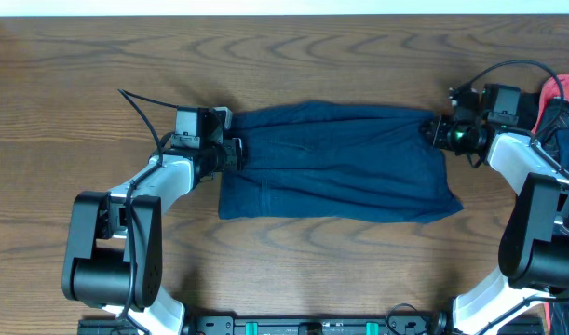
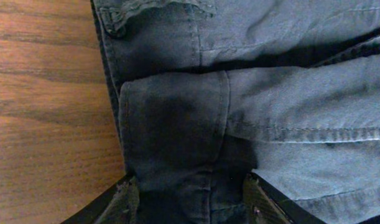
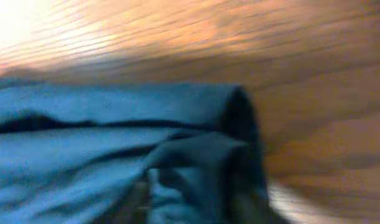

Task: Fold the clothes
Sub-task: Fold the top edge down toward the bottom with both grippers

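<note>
We see the left tool (image 2: 190,202) open astride a fold at one end of the shorts (image 1: 340,163), while at their opposite end the right tool is partly open.

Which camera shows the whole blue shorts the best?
The overhead view: the shorts lie spread on the table, almost every edge visible. The left wrist view shows only a close-up of seams; the right wrist view shows a blurry folded corner.

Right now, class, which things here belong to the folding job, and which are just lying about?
Belongs to the job: navy shorts, left gripper, right gripper.
Just lying about: red item at far right.
</note>
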You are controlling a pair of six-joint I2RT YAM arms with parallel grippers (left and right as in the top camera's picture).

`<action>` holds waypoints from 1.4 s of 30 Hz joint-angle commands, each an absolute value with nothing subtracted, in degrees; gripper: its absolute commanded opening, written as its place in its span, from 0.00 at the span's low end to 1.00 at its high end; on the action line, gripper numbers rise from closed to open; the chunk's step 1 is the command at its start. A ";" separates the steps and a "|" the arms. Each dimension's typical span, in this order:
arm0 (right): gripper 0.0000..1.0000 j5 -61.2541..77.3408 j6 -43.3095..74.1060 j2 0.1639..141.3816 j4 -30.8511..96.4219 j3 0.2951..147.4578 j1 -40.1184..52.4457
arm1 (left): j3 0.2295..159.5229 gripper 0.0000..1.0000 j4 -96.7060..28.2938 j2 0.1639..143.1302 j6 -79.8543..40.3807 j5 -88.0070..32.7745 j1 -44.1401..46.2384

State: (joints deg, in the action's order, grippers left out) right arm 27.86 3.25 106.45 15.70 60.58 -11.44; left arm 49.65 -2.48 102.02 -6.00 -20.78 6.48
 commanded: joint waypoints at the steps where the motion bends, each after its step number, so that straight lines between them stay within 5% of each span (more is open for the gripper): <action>1: 0.55 36.27 -1.91 105.27 18.48 60.64 -11.99 | 49.65 0.56 -2.79 104.05 -6.79 -19.84 6.26; 4: 0.56 34.09 -0.56 105.27 25.10 60.64 -12.03 | 49.65 0.56 -3.16 104.05 -7.77 -19.86 6.17; 8: 0.11 25.61 2.09 105.27 30.59 60.47 -11.68 | 49.65 0.56 -3.03 104.05 -7.77 -19.84 6.17; 11: 0.02 8.80 12.80 105.34 31.31 59.48 -11.60 | 49.65 0.56 -2.70 104.05 -7.77 -19.81 6.17; 14: 0.01 -8.14 22.17 105.34 31.33 58.59 -12.12 | 49.65 0.56 -2.68 104.01 -7.79 -19.84 5.96; 17: 0.02 -5.82 21.74 105.19 29.15 58.96 -13.26 | 49.65 0.57 -2.92 103.46 -8.16 -19.86 5.19; 22: 0.47 28.36 2.17 103.59 27.38 60.05 -13.80 | 49.65 0.66 -5.93 99.09 -9.74 -22.31 3.90; 25: 0.51 35.05 1.65 101.47 28.16 60.05 -13.76 | 49.65 0.71 -10.46 96.60 -9.76 -25.63 3.99; 35: 0.53 18.41 18.83 87.77 37.01 60.05 -15.14 | 49.58 0.84 -16.14 99.55 -9.74 -34.09 6.07; 42: 0.24 22.98 17.30 84.75 38.94 59.75 -12.91 | 49.58 0.84 -13.78 105.43 -14.35 -34.11 7.70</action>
State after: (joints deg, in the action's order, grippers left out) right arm 21.69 15.99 84.49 37.85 59.83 -14.46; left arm 50.39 -13.74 100.53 -10.90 -34.54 7.05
